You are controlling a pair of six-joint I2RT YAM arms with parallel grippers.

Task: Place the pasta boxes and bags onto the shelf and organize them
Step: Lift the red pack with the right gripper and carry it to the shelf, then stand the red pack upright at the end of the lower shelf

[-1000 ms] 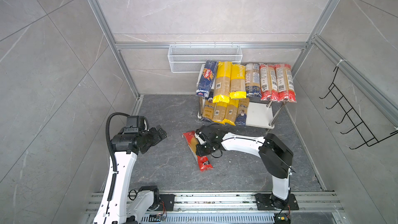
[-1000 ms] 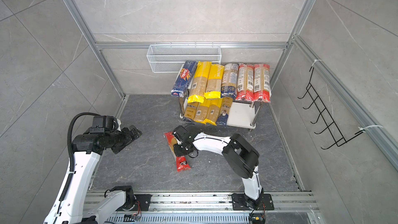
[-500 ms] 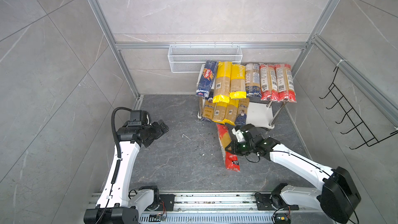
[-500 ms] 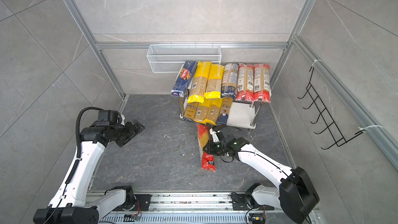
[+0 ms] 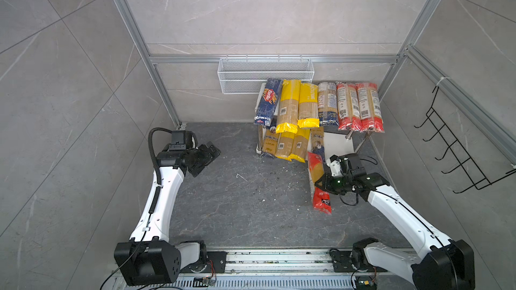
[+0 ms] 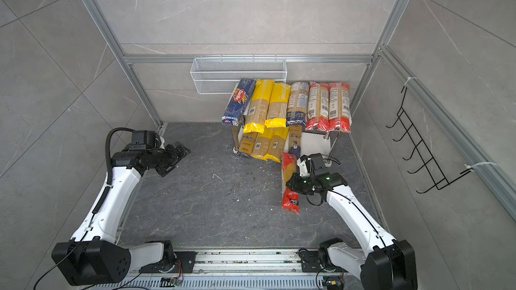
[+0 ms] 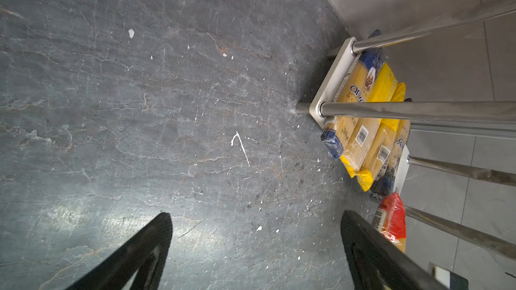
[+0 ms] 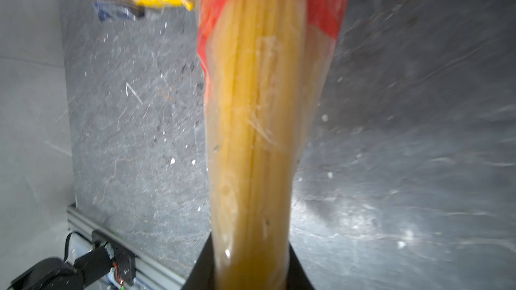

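**Right pincer clamps the red bag in front of the shelf**

On your left, a wall of large grey veined tiles [image 5: 55, 79] meets a slanted aluminium frame post [image 5: 134, 37]. Below it your left gripper [image 5: 208, 153] hovers over the dark grey stone-look floor [image 5: 237, 205]. Its fingers [image 7: 156, 232] are spread wide, and the left wrist view shows only floor between them. The floor is scuffed and sprinkled with pale crumbs, and one broken white strand [image 5: 241, 177] lies near its middle. An aluminium base rail [image 5: 279, 259] runs along the near edge.

On the back wall hangs a white wire mesh basket [image 5: 265, 75]. Just below it, to the right, stands the low two-tier shelf with white boards and chrome legs [image 5: 339, 142].

Its upper tier carries six packs side by side:
- a dark blue Barilla box [image 5: 268, 101]
- two yellow-ended bags [image 5: 290, 107]
- a navy-ended bag [image 5: 326, 104]
- two red-ended white-labelled bags [image 5: 347, 107]

Four more packs [image 5: 284, 145] fill the left of the lower board, and their front ends overhang it.

Your right gripper [image 5: 321, 184] is pinched across the middle of a red-ended clear bag of spaghetti [image 5: 317, 171]. The bag points lengthwise at the shelf, with its far end just beside the lower board's front edge. You cannot tell whether the bag touches the floor.

On the right wall hangs a black wire hook rack [image 5: 460, 157].
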